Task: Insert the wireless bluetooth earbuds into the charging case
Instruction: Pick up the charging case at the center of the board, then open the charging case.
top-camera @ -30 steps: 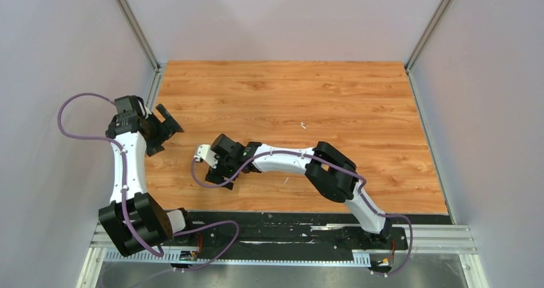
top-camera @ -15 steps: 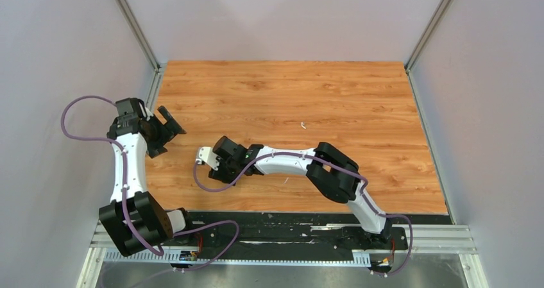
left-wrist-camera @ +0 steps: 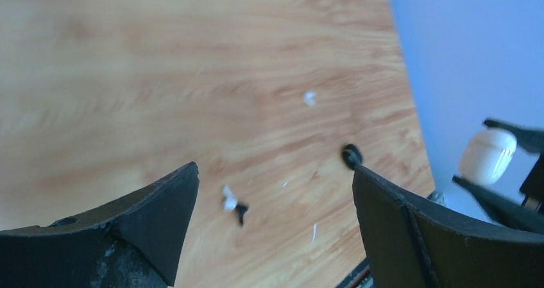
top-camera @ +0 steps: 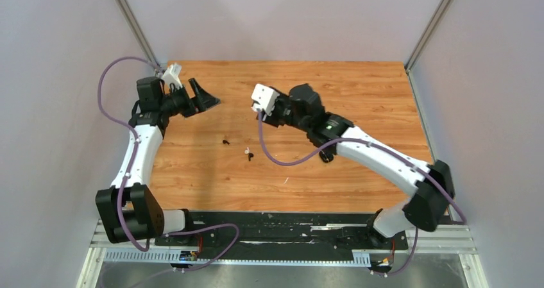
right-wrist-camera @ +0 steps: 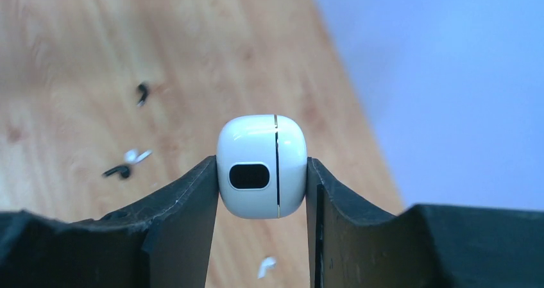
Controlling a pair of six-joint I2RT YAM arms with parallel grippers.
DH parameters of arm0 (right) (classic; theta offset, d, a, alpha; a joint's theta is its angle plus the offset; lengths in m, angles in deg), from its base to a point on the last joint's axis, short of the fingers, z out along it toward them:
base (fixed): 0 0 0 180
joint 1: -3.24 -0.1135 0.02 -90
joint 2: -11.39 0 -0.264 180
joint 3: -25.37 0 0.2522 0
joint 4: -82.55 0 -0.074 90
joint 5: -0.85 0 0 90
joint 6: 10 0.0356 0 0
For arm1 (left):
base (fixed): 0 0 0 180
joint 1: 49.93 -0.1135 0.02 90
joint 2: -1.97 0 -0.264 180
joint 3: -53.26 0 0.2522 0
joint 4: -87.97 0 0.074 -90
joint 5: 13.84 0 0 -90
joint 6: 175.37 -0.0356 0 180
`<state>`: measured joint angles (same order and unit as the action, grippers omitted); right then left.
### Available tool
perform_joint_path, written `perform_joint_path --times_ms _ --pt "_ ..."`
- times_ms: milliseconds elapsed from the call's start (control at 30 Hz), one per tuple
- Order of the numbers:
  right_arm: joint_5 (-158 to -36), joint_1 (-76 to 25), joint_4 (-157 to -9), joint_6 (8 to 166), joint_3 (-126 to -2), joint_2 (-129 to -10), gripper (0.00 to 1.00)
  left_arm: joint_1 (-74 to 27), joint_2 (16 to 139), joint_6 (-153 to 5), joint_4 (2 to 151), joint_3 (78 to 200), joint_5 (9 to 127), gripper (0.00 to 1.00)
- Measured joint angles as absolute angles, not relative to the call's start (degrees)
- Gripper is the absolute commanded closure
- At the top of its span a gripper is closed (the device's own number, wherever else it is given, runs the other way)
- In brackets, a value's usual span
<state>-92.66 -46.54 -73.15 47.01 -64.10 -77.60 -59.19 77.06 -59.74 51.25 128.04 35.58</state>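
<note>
Right tool (right-wrist-camera: 263,163) clamps the closed charging case (right-wrist-camera: 256,140), aloft. Left tool (left-wrist-camera: 274,168) stands open, empty. Earbuds (top-camera: 247,152), likely light and slippery, lie scattered on the tabletop (top-camera: 359,89) below the case; pinch each across its body.

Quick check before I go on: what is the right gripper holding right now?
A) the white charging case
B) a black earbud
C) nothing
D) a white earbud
A: in the right wrist view the white charging case sits clamped between the jaws, while the earbuds lie loose on the table below.
</note>
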Motion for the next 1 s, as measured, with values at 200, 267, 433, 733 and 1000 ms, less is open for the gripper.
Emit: perform_joint_path --times_ms 200,267,433,733,1000 --pt "-92.92 -45.69 -78.31 35.71 -62.76 -65.25 1.00 -48.59 74.48 -59.52 74.07 132.87 23.47 0.10" --pt "-93.25 -45.55 -80.34 31.05 -61.54 -64.03 1.00 -45.13 74.63 -60.20 78.14 135.73 20.21 0.13" --pt "-93.68 -44.05 -83.59 21.35 -59.18 -64.57 1.00 -38.34 73.95 -66.69 84.43 137.33 14.64 0.20" --pt "-95.28 -43.63 -88.71 11.56 -57.41 -65.34 1.00 -33.86 76.81 -66.32 92.89 135.05 11.95 0.34" --pt "-97.03 -44.90 -90.52 6.14 -55.40 -65.23 1.00 -33.03 79.18 -60.33 99.95 132.43 14.22 0.40"
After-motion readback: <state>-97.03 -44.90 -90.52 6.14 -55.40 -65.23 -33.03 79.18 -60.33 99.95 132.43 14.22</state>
